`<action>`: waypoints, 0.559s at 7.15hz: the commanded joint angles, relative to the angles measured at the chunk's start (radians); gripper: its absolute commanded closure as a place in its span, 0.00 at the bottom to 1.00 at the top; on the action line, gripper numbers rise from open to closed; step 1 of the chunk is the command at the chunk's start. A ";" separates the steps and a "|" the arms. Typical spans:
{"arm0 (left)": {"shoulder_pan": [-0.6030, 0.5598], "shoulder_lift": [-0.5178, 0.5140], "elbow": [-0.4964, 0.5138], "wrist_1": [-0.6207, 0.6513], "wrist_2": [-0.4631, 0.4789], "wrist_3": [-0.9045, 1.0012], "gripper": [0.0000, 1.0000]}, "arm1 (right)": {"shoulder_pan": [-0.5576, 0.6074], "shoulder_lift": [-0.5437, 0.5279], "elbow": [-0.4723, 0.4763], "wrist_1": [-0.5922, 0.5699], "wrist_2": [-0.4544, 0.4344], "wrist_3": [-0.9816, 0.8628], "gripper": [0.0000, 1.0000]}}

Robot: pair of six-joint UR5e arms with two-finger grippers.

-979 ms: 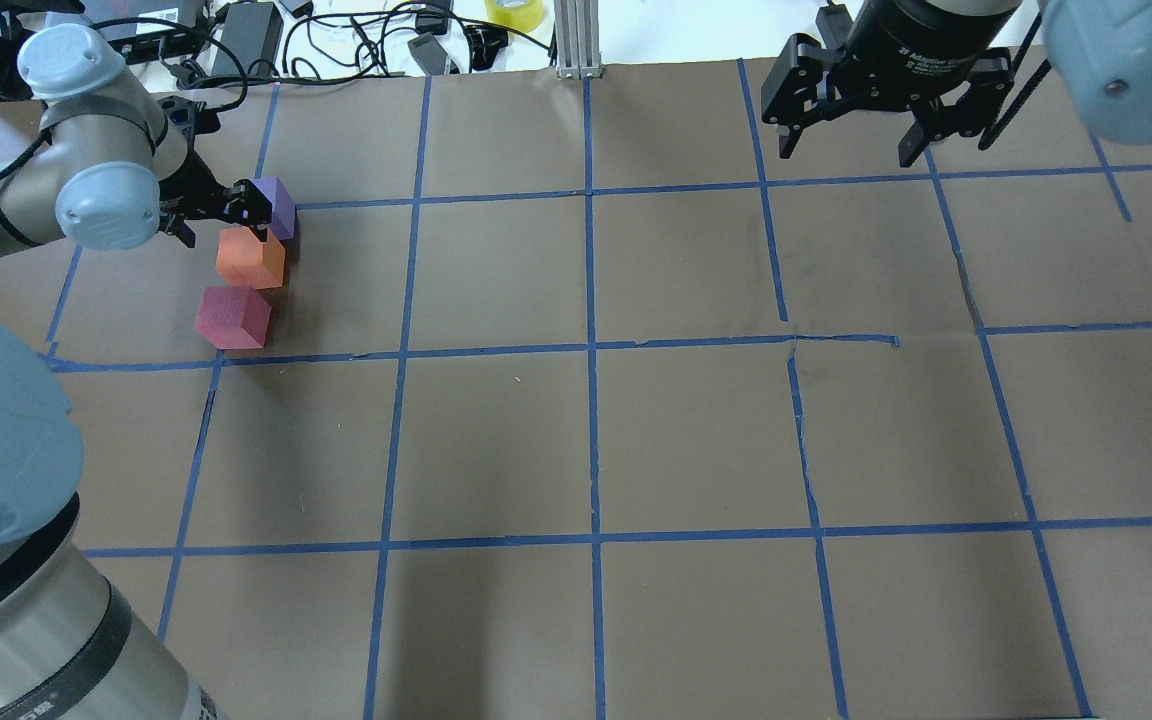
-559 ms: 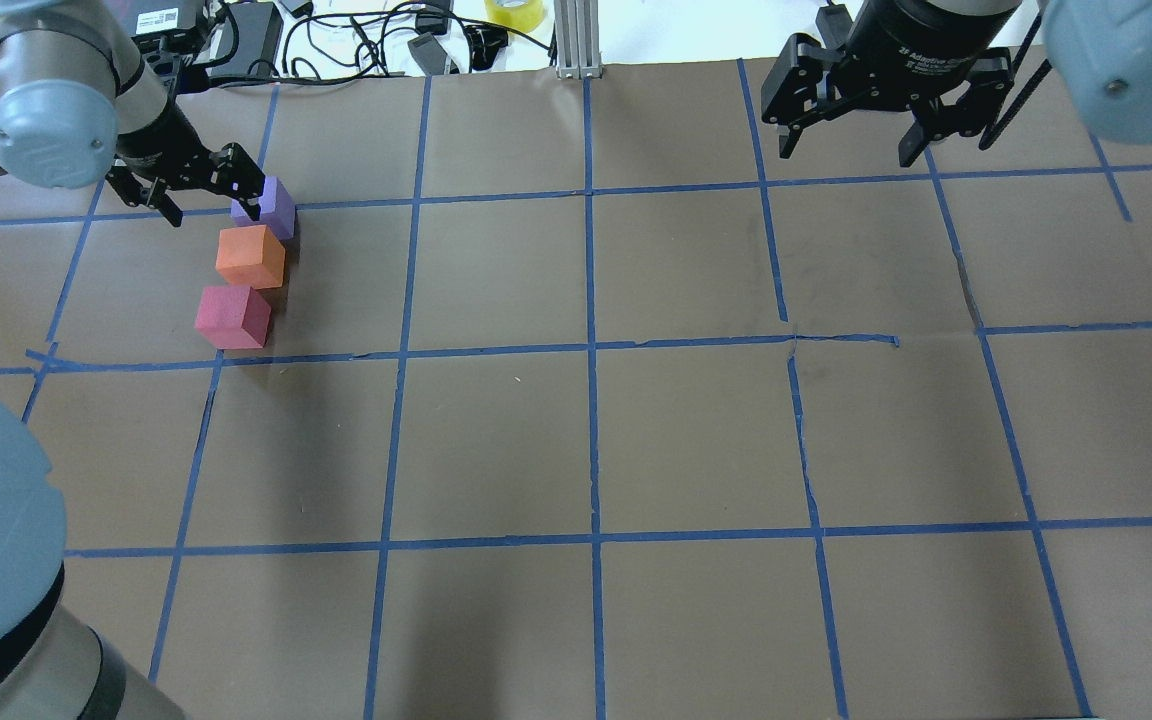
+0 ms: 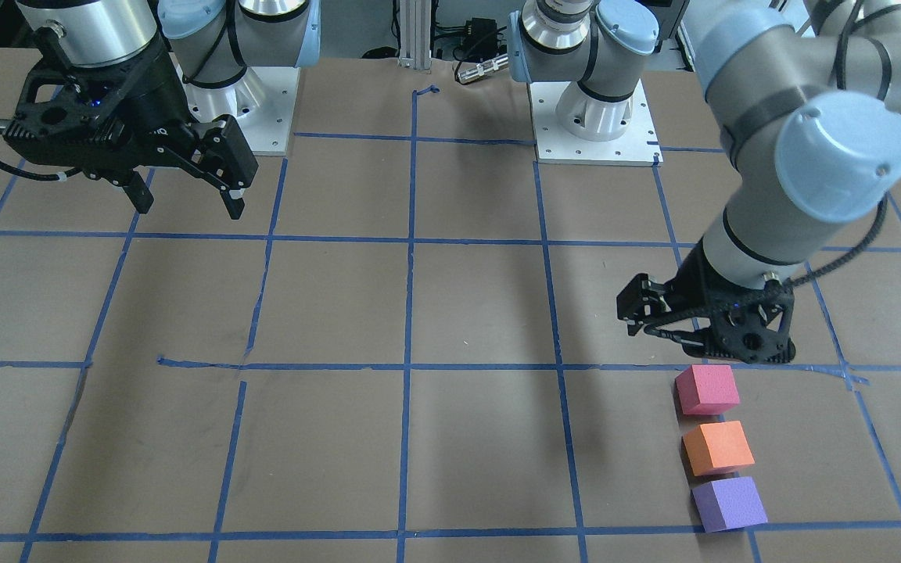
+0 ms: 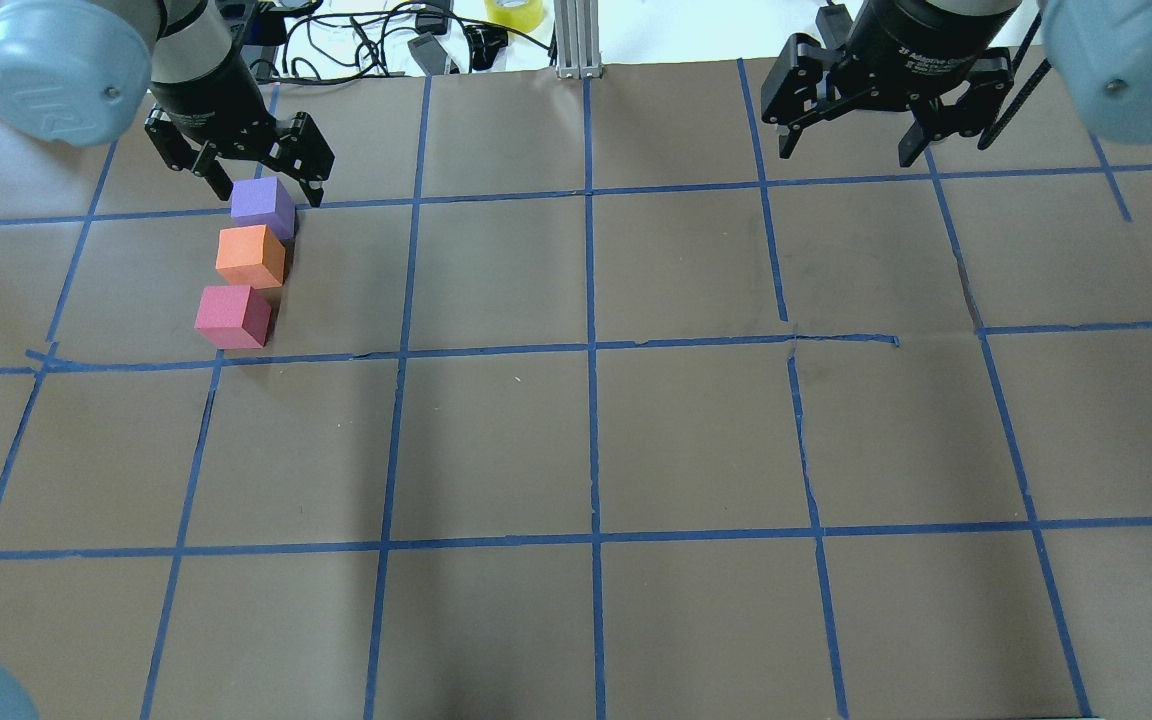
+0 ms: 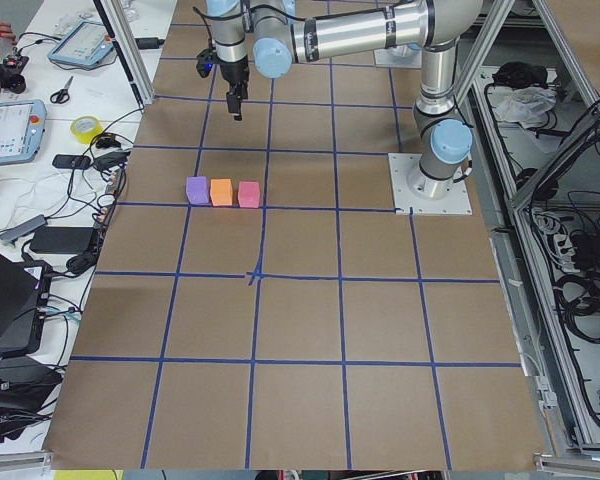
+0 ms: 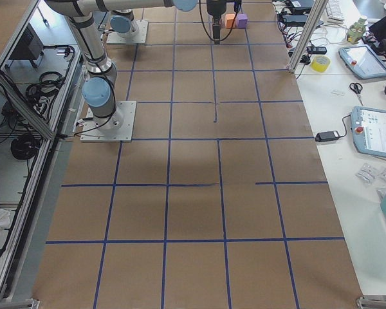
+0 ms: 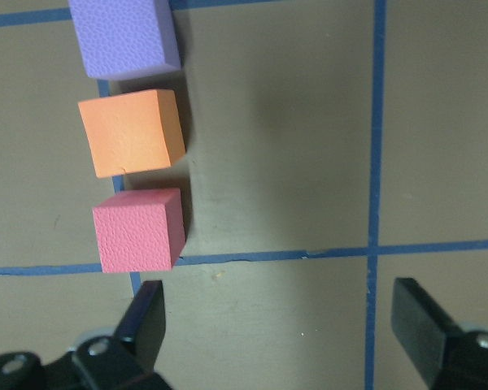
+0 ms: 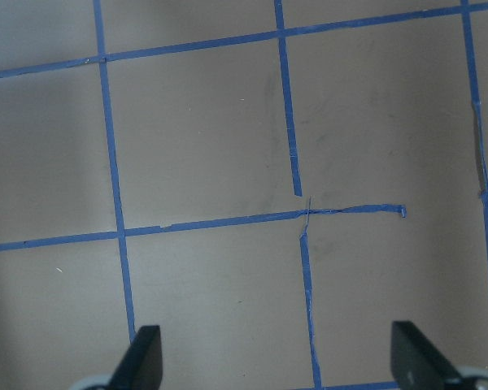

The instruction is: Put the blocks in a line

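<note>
Three foam blocks lie in a short row on the brown table, close together: purple (image 4: 261,203), orange (image 4: 250,255) and pinkish-red (image 4: 232,316). The front view shows pinkish-red (image 3: 707,389), orange (image 3: 717,447) and purple (image 3: 729,503). My left gripper (image 4: 269,185) hangs open and empty above the row (image 3: 705,340). Its wrist view shows the gripper (image 7: 285,325) with purple (image 7: 122,36), orange (image 7: 132,132) and pinkish-red (image 7: 138,230) beyond its left finger (image 7: 146,317). My right gripper (image 4: 848,150) is open and empty, raised far off (image 3: 188,207), over bare table in its wrist view (image 8: 281,366).
Blue tape lines grid the table. Cables, power bricks and a yellow tape roll (image 4: 514,12) lie beyond the far edge, beside an aluminium post (image 4: 576,40). The arm bases (image 3: 591,102) (image 3: 239,102) stand on the robot's side. Tablets (image 5: 10,130) lie on a side bench.
My left gripper was low at the purple block. It has drawn away, risen and turned, and now hangs open above the row. The blocks and the right arm have not moved.
</note>
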 commanded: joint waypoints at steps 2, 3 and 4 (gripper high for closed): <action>-0.053 0.113 -0.009 -0.057 -0.030 -0.057 0.00 | 0.000 0.000 0.000 0.000 0.000 0.000 0.00; -0.067 0.132 -0.014 -0.055 -0.024 -0.060 0.00 | 0.000 0.000 0.000 0.000 0.000 0.000 0.00; -0.074 0.136 -0.011 -0.046 -0.026 -0.060 0.00 | 0.002 0.000 0.000 0.000 0.000 0.000 0.00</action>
